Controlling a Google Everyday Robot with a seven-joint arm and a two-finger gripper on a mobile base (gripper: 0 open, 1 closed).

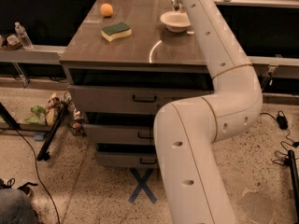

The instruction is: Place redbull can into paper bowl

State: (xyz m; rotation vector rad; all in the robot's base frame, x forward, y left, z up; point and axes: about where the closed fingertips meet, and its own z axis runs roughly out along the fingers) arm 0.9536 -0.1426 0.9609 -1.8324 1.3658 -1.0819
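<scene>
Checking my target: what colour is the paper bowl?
Off-white paper bowl, clearest in the camera view; the gripper is up by its far rim.

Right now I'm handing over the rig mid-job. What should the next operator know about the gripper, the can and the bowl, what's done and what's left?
Gripper: at the far right of the cabinet top, just behind and above the paper bowl, mostly hidden by the arm.
Redbull can: not visible on the top. It may be at the gripper, out of sight.
Paper bowl: upright, and the visible part of its inside is bare.
Sponge and orange ball: to the left, apart from the bowl.
Done: approach to the bowl.
Left: get the can into the bowl, then retreat.
</scene>
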